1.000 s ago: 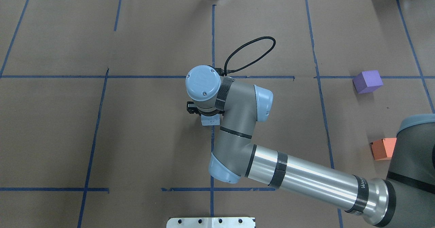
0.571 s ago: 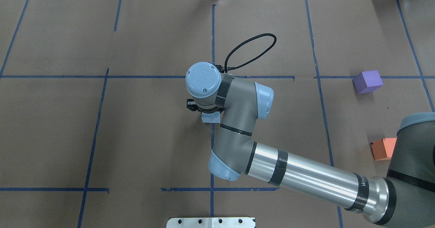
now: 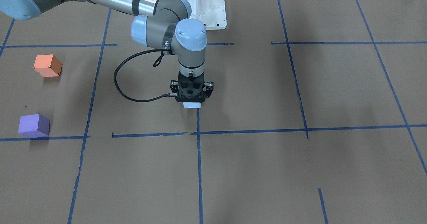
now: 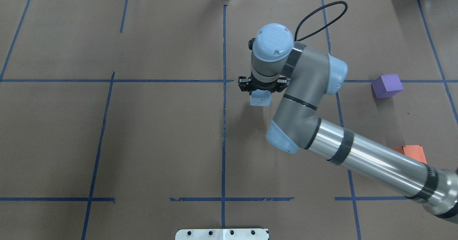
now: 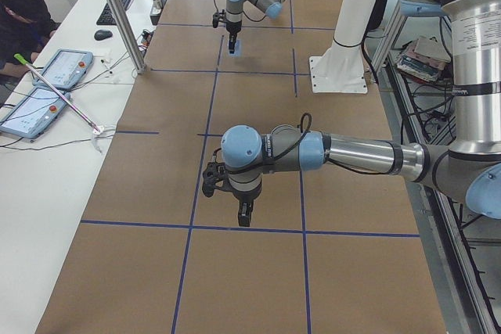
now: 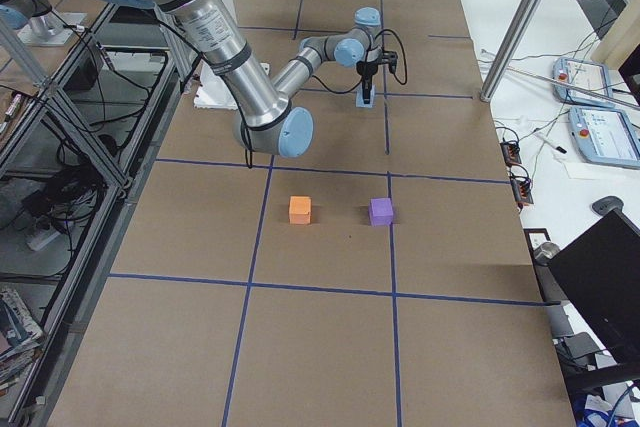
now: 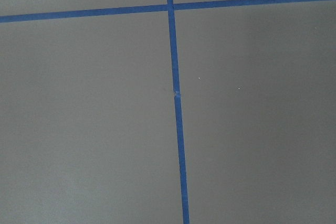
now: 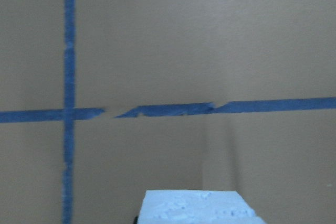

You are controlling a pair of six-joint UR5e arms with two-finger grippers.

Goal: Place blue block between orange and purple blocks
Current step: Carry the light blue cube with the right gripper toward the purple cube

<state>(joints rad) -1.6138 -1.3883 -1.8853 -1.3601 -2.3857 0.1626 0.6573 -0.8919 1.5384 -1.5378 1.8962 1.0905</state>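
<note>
The left gripper [image 5: 244,213] is showing only in the side view from the left, pointing down over the table [image 4: 161,132]. It is too small there, so I cannot tell if it is wide or narrow. Its own camera is seeing just brown table and blue tape [image 7: 176,129].

Near the middle of the table, the right gripper [image 3: 191,98] is holding the blue block [image 4: 260,99] from above. In the top view the round wrist is hiding the fingers, and only one end of the block is peeking out. In the front view just a thin pale strip of the block is showing under the black gripper. The right wrist camera is cutting the block off at its bottom edge. The block is lifted off the table.

Far to the right, the purple block [image 4: 387,86] is sitting by a tape line. The orange block [image 4: 411,150] is lying nearer the robot, apart from it, and the right arm [image 4: 357,154] is covering part of it. The blue block is well apart from both.
</note>
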